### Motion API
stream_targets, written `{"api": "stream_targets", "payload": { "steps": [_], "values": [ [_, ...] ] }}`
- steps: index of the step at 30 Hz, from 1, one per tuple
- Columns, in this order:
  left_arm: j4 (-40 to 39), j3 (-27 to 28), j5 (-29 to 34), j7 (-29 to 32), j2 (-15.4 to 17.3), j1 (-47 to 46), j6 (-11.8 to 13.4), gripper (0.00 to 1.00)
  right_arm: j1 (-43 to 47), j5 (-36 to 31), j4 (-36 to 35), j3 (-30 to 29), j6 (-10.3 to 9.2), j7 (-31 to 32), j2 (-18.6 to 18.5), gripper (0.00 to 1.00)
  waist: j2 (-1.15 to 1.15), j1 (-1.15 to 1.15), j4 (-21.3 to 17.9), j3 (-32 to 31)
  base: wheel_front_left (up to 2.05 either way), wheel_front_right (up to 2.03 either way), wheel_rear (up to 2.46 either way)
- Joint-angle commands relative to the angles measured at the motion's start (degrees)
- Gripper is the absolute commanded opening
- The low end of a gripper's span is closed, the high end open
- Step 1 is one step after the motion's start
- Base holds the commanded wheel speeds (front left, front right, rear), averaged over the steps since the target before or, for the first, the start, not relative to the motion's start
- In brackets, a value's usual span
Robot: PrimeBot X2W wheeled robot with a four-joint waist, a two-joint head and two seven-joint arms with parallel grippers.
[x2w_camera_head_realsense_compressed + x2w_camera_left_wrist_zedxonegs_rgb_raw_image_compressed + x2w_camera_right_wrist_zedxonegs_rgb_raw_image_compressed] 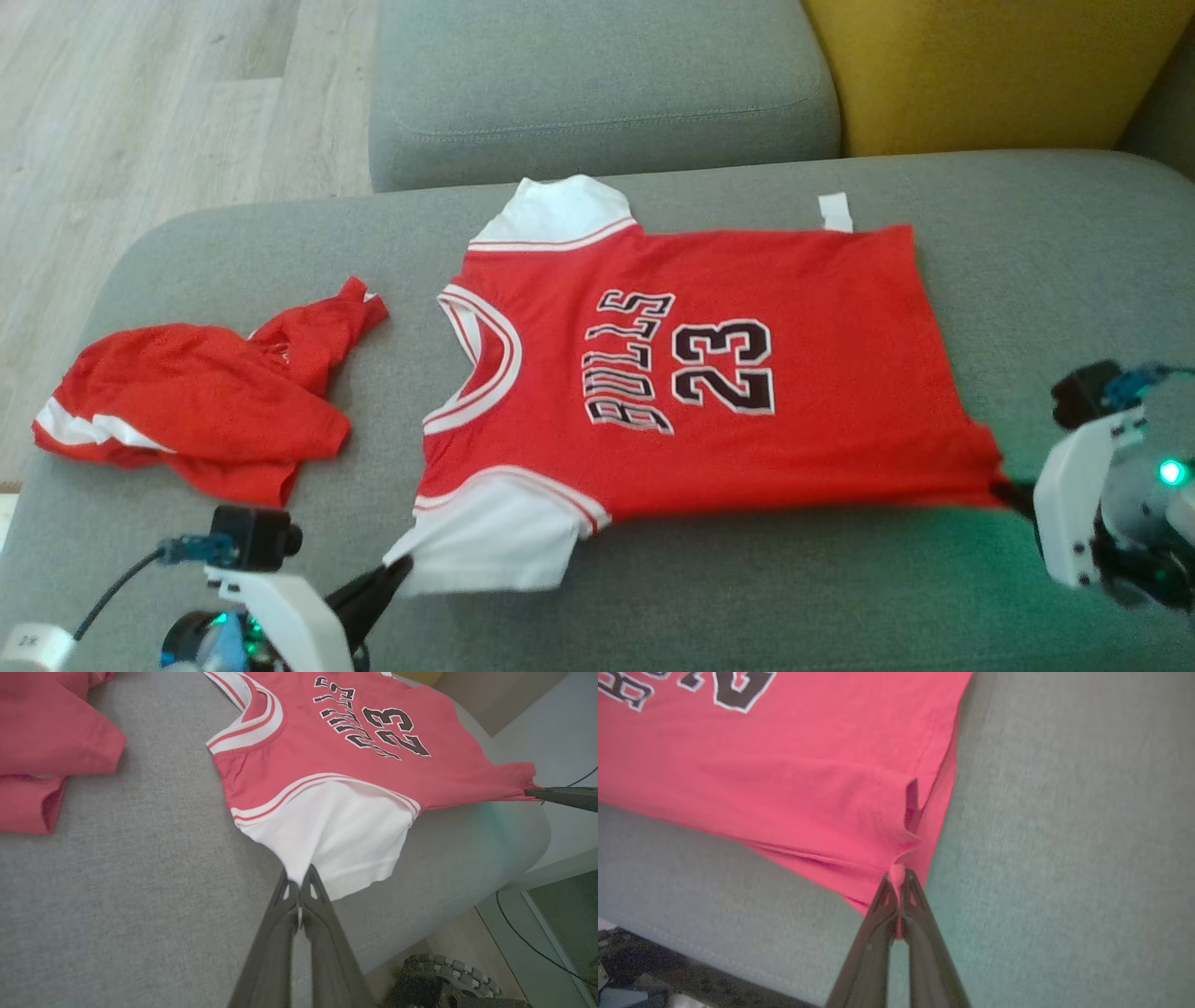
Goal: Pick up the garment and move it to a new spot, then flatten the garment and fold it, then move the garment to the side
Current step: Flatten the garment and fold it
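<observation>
Both claws pinch jersey (691,373) near edge.

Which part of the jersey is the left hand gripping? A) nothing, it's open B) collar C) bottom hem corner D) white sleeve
D: the left hand is shut on the edge of the white sleeve of the jersey, while the right hand pinches the hem corner.
</observation>
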Motion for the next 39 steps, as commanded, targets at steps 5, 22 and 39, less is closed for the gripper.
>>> {"api": "stream_targets", "payload": {
  "steps": [5,22,39],
  "values": [
    [-6.7,3.4,-3.4,5.6,5.6,0.1,1.7,0.00,1.8,3.3,-5.0,1.2,-0.05,6.8,-5.3,0.00,0.00,0.00,-0.3,-0.2,0.00,0.00,0.00],
    [-17.7,7.1,-8.2,12.7,10.8,-0.7,5.5,0.00,3.0,7.0,-11.6,-4.7,-0.05,16.8,-8.1,0.00,0.00,0.00,-1.3,0.3,0.00,0.00,0.00],
    [-8.2,4.0,-5.3,15.5,5.7,-15.5,3.4,0.00,-2.7,-3.3,-6.0,-9.5,-0.05,13.1,-0.1,0.00,0.00,0.00,-3.5,4.3,0.00,0.00,0.00]
  ]
}}
